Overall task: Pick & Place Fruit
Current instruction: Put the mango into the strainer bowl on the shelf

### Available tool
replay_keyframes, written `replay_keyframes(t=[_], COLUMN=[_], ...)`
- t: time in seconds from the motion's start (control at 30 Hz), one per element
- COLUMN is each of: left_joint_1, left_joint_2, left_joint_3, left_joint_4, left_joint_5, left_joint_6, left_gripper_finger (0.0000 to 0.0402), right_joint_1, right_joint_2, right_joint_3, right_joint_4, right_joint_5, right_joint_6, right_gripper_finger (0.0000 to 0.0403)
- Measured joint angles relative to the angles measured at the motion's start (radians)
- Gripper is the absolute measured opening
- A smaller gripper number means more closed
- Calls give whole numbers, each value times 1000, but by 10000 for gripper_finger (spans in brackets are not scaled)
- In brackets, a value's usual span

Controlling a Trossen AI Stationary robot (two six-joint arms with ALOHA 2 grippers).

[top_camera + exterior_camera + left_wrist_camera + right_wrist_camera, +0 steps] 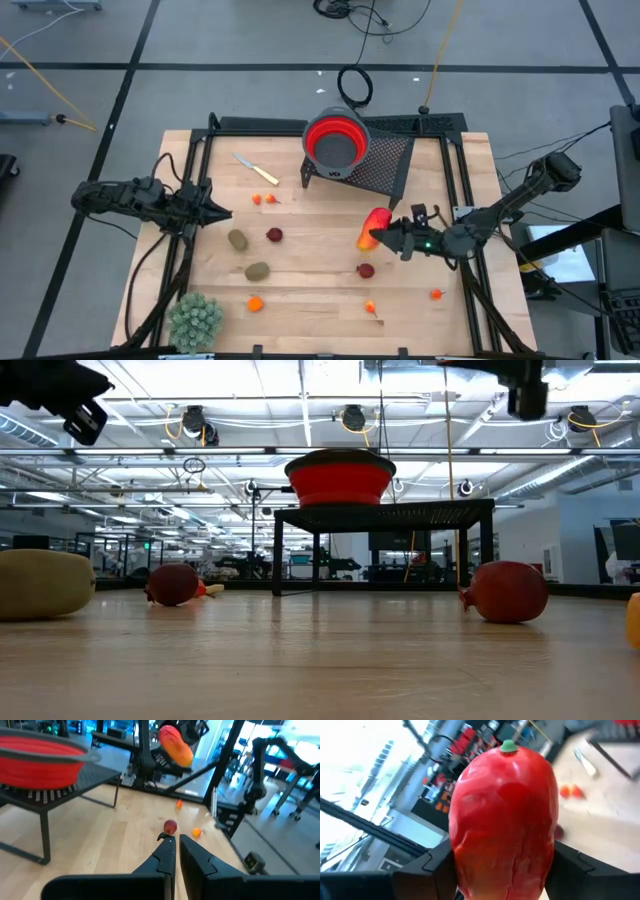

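Note:
My right gripper (385,237) grips a long red-orange fruit (374,228), held above the table's right half; the fruit fills the right wrist view (505,820) and shows in the left wrist view (175,745). My left gripper (225,213) is shut and empty over the table's left side. Two brown kiwis (237,240) (258,271), dark red round fruits (274,235) (366,270) and small orange pieces (255,303) lie on the table. A red bowl (336,141) stands on a black rack (390,160) at the far side. My right gripper pinches the long red-orange fruit between its two fingers (427,865), one on each side of the fruit's lower part (470,870). The fingers come level from the table's right. The fruit is lifted clear of the table, its green-tipped end (508,745) pointing up.
A knife with a yellow handle (256,169) lies at the far left. A pale green spiky plant ball (195,320) sits at the near left corner. More orange pieces (263,199) (437,294) (371,308) are scattered about. A black frame (460,160) borders the table.

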State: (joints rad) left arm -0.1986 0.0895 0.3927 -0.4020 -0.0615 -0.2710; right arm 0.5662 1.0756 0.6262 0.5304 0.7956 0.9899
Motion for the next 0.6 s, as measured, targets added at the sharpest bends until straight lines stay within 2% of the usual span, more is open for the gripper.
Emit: replay_keyframes(t=[0.37,0.6], left_joint_1=[0,0], left_joint_2=[2,2], left_joint_3=[0,0], left_joint_4=[174,242], left_joint_5=[-6,-119], left_joint_6=[-77,-162], left_gripper_finger=[21,21], right_joint_1=[-61,-90], right_joint_2=[0,0], right_joint_3=[0,0], right_joint_4=[261,361], right_joint_5=[18,17], right_joint_6=[-567,-905], right_gripper_finger=[217,217])
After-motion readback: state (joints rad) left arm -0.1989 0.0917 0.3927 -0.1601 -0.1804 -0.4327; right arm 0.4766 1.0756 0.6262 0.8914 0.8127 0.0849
